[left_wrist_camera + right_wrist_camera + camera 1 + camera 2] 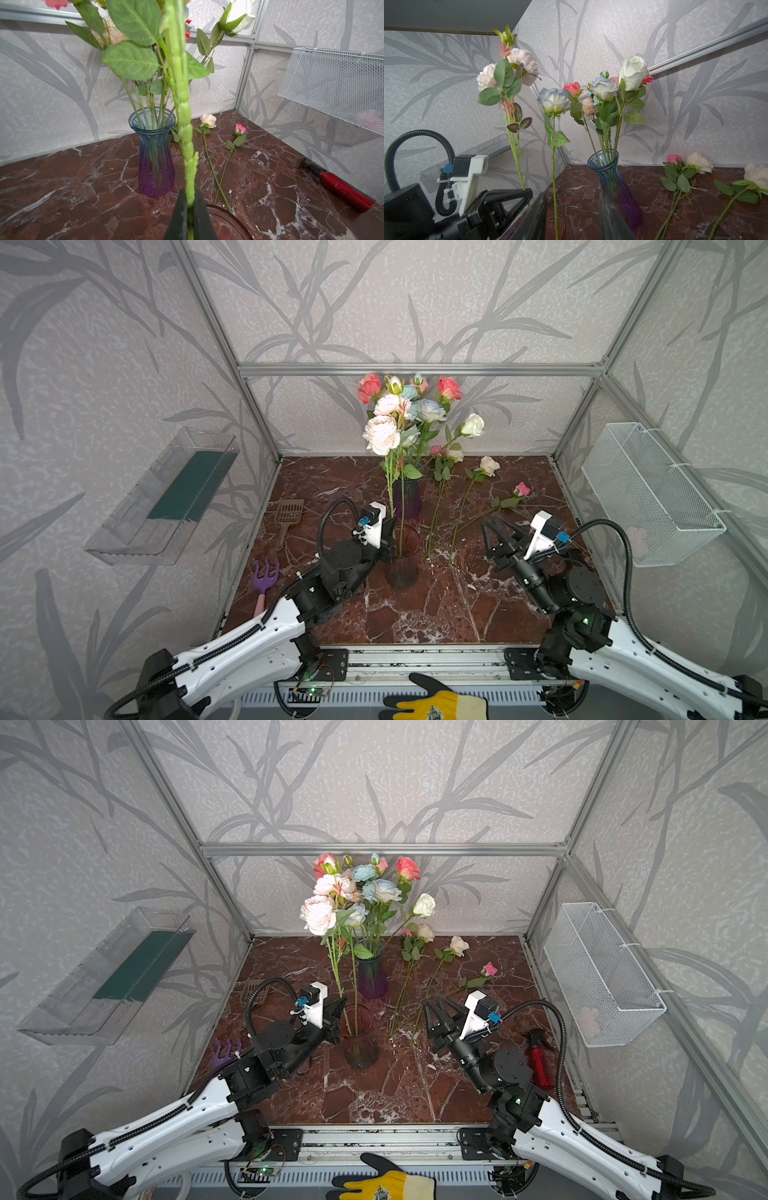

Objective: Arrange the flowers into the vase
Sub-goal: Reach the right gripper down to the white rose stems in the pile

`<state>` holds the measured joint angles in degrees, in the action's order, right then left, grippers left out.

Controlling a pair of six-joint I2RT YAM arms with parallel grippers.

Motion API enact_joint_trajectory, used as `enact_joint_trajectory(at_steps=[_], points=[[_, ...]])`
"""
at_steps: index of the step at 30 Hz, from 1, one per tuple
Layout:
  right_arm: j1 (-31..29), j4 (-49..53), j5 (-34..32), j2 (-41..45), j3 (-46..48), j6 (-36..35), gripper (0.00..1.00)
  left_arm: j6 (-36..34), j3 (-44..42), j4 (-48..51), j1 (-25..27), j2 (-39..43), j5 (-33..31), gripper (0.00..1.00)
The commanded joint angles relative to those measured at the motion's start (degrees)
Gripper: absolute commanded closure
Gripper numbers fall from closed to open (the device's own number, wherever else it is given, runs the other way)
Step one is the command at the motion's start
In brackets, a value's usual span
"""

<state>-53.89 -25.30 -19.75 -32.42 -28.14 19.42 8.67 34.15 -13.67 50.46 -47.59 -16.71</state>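
Observation:
My left gripper (190, 194) is shut on the thick green stem (182, 104) of a cream-pink flower (381, 434). It holds the stem upright just over the rim of a brown glass vase (405, 568), and the stem's lower end reaches into that vase. A pale blue rose (553, 100) stands in the same vase. Behind it a blue-purple vase (409, 497) holds several flowers. Three loose flowers, pink-and-cream (455, 454), cream (489, 465) and pink (521, 489), lie on the table to the right. My right gripper (492, 524) hangs open and empty near their stem ends.
A brown scoop (289, 514) and a purple garden fork (264, 576) lie at the table's left edge. A red spray bottle (538, 1056) lies at the right edge. A wire basket (652, 493) hangs on the right wall, a clear shelf (166, 497) on the left. A glove rests at the front.

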Motion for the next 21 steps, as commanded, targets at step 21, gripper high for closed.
enact_joint_trajectory(at_steps=[21], points=[[0.62,12.58,-10.85,-3.3,-4.76,0.48,0.58,1.11,2.51,9.98,-0.27,10.95,1.51,0.67]])
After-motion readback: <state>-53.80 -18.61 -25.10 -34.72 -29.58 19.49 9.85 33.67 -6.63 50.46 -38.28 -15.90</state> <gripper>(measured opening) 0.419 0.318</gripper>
